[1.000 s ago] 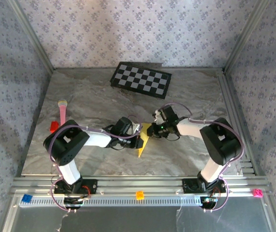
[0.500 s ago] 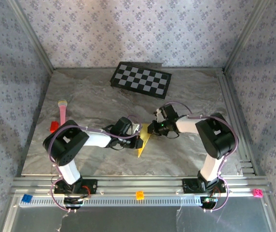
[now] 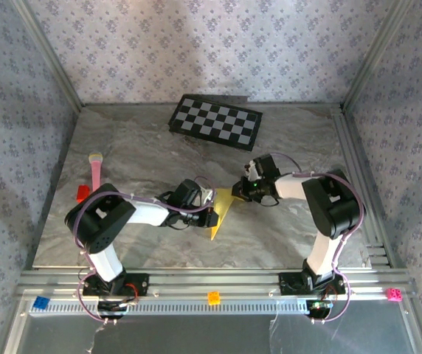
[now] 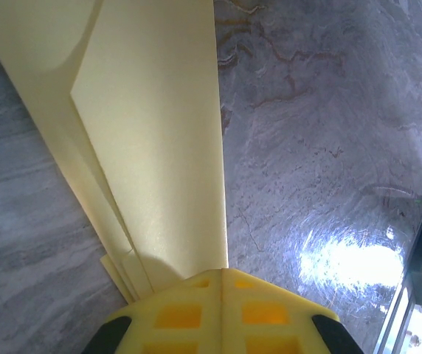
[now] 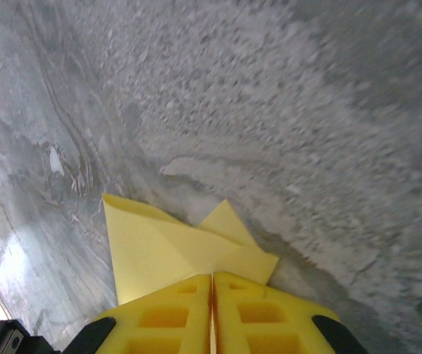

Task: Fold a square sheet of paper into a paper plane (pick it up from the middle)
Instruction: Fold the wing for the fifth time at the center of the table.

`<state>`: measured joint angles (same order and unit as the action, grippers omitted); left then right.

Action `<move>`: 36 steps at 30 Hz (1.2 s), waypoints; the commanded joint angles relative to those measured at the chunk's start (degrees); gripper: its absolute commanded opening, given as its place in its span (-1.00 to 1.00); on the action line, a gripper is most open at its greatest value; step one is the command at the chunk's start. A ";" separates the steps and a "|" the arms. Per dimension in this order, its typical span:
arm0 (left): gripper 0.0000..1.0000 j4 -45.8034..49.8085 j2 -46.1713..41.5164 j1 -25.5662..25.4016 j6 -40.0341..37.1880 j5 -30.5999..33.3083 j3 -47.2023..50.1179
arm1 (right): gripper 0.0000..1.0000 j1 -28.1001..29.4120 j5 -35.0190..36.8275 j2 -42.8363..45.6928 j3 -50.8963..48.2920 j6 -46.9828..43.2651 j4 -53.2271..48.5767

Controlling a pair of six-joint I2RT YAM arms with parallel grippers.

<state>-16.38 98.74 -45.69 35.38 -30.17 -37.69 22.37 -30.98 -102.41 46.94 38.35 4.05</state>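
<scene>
The yellow sheet of paper lies mid-table, folded into a narrow pointed, layered shape. My left gripper sits at its left edge. In the left wrist view the gripper is shut, and the long folded strip of paper runs out from between its tips. My right gripper is at the paper's upper right corner. In the right wrist view that gripper is slightly open at the creased flaps of the paper.
A black-and-white checkerboard lies at the back of the marble table. A pink stick and a red block lie at the left. Orange, blue and pink blocks rest on the front rail.
My right gripper has shifted up and to the right, sliding along the paper. The left gripper has stayed in place on the paper.
</scene>
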 commanded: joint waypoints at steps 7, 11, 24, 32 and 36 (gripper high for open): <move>-1.00 9.10 2.16 0.37 -2.28 0.98 1.83 | -0.76 -3.38 11.39 2.02 2.37 -1.57 -7.84; -1.00 9.30 2.60 0.43 -2.82 0.05 1.26 | -0.78 -3.43 13.93 3.82 5.55 -7.29 -14.35; -1.00 11.03 1.66 0.51 -3.74 0.40 0.08 | -0.84 1.65 -4.50 5.65 2.24 -11.07 -6.64; -1.00 11.02 1.44 0.48 -3.57 0.77 -0.11 | -0.89 1.48 0.47 -0.43 4.53 -13.18 -10.71; -1.00 11.30 -0.03 0.53 -2.82 0.42 -0.59 | -0.95 0.28 2.48 -3.58 4.17 -12.92 -12.00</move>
<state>-13.39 98.70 -45.41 33.01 -30.81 -38.96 23.59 -32.80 -103.07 50.59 26.59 -4.78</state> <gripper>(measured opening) 0.063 0.055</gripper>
